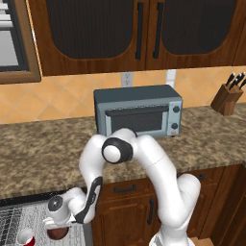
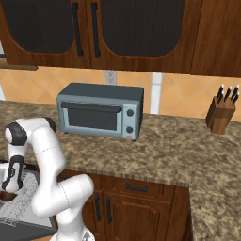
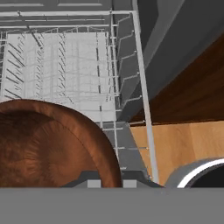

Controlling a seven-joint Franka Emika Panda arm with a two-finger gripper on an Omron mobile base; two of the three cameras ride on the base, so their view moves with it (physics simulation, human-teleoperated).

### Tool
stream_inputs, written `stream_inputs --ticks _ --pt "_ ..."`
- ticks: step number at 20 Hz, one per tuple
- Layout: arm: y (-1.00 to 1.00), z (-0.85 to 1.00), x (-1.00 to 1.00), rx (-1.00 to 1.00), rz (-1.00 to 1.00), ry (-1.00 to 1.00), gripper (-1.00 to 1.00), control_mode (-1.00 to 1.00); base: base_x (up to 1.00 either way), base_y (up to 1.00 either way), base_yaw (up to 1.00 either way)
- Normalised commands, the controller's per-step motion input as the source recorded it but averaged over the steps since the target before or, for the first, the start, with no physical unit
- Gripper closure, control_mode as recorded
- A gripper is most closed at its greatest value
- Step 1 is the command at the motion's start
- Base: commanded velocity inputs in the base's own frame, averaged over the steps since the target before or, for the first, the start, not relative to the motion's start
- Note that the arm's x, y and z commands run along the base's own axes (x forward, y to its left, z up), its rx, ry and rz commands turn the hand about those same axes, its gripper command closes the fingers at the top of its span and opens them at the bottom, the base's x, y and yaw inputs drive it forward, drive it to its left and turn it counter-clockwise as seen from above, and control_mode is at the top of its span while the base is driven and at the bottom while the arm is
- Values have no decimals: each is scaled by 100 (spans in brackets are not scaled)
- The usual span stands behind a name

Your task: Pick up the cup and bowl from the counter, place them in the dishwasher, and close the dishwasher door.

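My gripper (image 1: pixel 56 226) hangs low over the open dishwasher's pulled-out wire rack (image 1: pixel 19 216), pointing down. It is shut on the rim of the dark brown bowl (image 1: pixel 58 234), which sits just above the rack's right end. In the hand view the bowl (image 3: pixel 43 148) looms at the lower left, its edge running between the fingertips of the gripper (image 3: pixel 111 183), with the rack (image 3: pixel 65 65) beyond. The red cup (image 1: pixel 25 237) stands upright in the rack, left of the bowl. From the right base view the bowl (image 2: pixel 6 196) peeks out under the hand. The dishwasher door (image 2: pixel 26 229) lies lowered.
The granite counter (image 1: pixel 43 153) runs above the dishwasher, with a grey-blue toaster oven (image 1: pixel 137 113) at the back and a knife block (image 1: pixel 228 96) far right. Brown cabinet doors (image 1: pixel 129 211) stand right of the rack. Wood floor (image 3: pixel 183 144) lies beside the rack.
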Motion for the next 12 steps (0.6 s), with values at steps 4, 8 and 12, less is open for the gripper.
stream_inputs --ticks 4,8,12 --pt "16 -55 0 -7 0 -15 100 -100 0 0 0" --pt "28 -46 1 -6 0 -13 100 -100 0 0 0" --pt "11 -48 6 -5 0 -10 100 -100 0 0 0"
